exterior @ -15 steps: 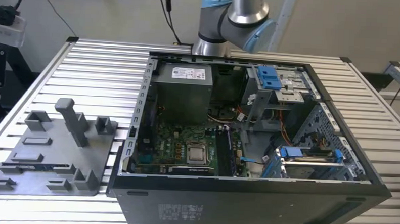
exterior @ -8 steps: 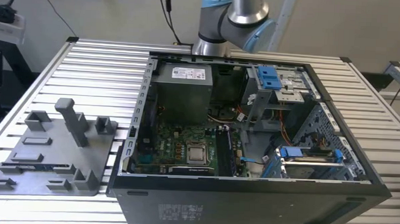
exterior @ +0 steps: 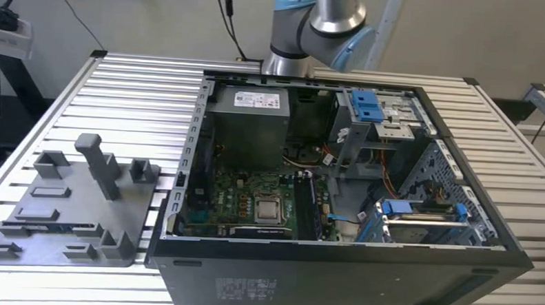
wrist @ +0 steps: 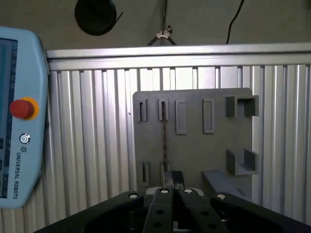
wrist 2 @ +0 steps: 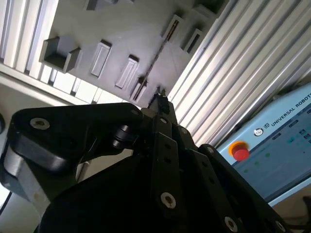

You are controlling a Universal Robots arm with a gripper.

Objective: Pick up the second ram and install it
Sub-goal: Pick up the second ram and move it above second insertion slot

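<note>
The second ram [wrist: 164, 138] stands on edge in a slot of the grey tray [wrist: 194, 145], seen as a thin dark line in both wrist views [wrist 2: 156, 54]. My gripper [wrist: 173, 178] hangs high over the tray, its tips lined up with the near end of the stick and well clear of it. The two fingers [wrist 2: 161, 101] lie close together with nothing between them. In the exterior view the ram [exterior: 56, 224] shows as a dark strip low on the tray [exterior: 72, 202], at that view's left.
The open computer case [exterior: 488, 265] fills the exterior view's middle and right, with the motherboard [exterior: 252, 200] on its floor. Upright grey blocks [exterior: 97, 165] rise from the tray. A teach pendant [wrist: 19, 121] with a red button lies on the ribbed aluminium table [exterior: 137, 91].
</note>
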